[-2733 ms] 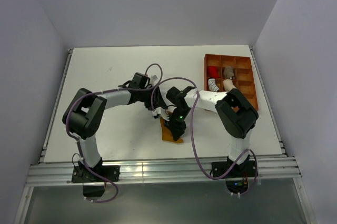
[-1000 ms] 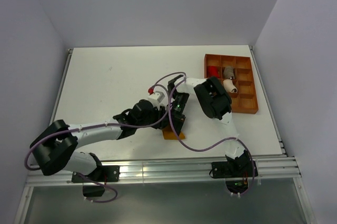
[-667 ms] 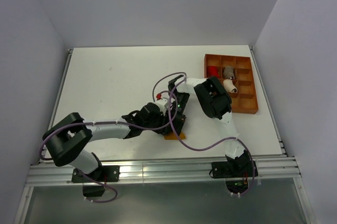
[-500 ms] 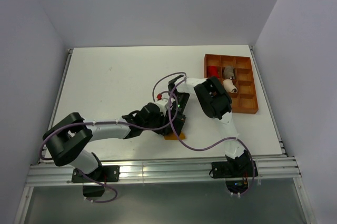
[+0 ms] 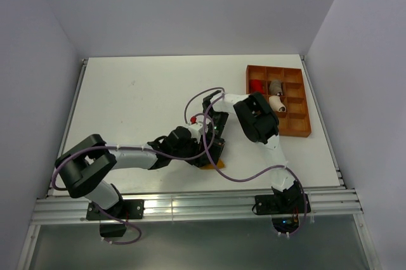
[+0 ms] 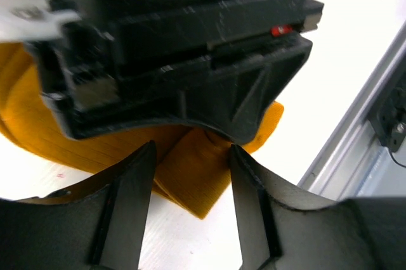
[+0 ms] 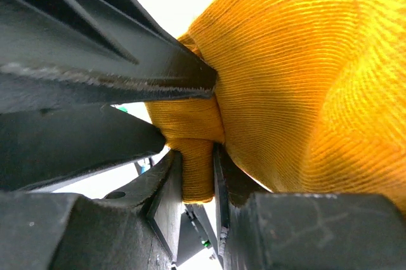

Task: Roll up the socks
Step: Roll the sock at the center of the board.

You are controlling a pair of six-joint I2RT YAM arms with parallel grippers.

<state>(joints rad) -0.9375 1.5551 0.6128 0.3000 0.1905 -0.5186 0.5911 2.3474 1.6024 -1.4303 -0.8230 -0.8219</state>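
My left pincer (image 6: pixel 191 156) stood released, its two dark fingers (image 6: pixel 127 206) set apart on either side of a folded corner of the mustard-orange sock (image 5: pixel 210 163). The fabric lay in the gap between them, and I could not tell whether either finger brushed it. My right pincer (image 7: pixel 197 168) was clenched on that same sock. Its fingers (image 7: pixel 166 197) were drawn close together, with a narrow ridge of the ribbed yellow knit pinched between them and the rest of the sock bulging out to one side. In the left wrist view the right pincer's black body filled the upper part of the picture and sat directly over the sock, so only the fold and a strip of cloth on either side showed beneath it. From above, both my arms met at one spot on the white table (image 5: pixel 139 99), toward its near edge and a little right of the middle. The sock lay flat there, mostly hidden under the two wrists, with one orange corner poking out on the near side. Well apart from it, at the far right, sat the orange compartment tray (image 5: pixel 304 132), with a red bundle (image 5: pixel 256 85) and a grey bundle (image 5: pixel 275 86) side by side in its back cells.
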